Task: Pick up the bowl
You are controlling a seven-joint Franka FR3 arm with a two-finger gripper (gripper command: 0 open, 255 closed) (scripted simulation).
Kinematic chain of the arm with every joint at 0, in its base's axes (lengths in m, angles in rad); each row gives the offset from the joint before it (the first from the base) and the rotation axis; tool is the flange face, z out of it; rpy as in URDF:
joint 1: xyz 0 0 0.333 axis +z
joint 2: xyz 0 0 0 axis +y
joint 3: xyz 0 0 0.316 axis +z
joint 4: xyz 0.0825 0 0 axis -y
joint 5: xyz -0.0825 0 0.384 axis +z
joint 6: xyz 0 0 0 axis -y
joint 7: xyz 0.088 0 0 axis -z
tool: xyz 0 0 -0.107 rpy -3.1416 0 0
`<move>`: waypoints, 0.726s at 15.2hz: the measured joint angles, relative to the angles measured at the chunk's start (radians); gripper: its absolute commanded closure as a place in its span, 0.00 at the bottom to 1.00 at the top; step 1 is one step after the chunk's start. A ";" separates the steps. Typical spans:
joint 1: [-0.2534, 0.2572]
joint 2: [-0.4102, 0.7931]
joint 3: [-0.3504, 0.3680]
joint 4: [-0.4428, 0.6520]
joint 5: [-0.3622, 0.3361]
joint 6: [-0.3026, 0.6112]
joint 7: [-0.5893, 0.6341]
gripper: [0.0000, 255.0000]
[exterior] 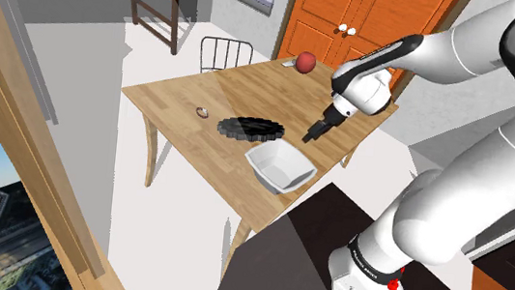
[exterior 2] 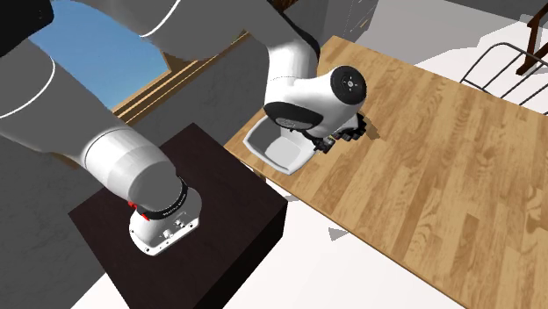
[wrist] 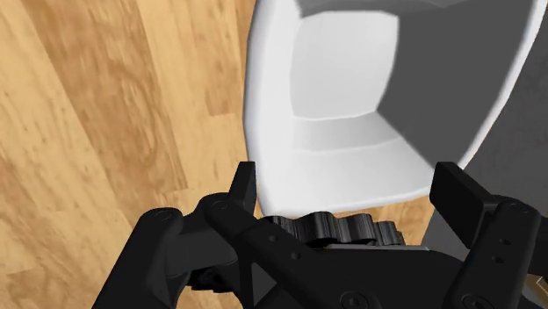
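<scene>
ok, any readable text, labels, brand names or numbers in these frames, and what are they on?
No text here can be read.
Pale lettering on the black band around the arm's base: too small to read.
The bowl and the table carry no visible markings.

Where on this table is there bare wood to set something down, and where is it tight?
Bare: the wide stretch of table between the apple, the small brown object and the black fluted dish. Crowded: the near edge, where the white bowl sits beside the dish with the open gripper above them.
</scene>
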 measured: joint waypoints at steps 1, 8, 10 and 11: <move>0.021 0.070 -0.015 0.029 0.088 0.007 -0.074 0.00; -0.020 0.323 0.014 0.125 0.436 -0.010 -0.375 0.00; -0.034 0.363 0.032 0.136 0.487 -0.008 -0.417 0.00; -0.040 0.381 0.042 0.138 0.512 -0.005 -0.438 0.00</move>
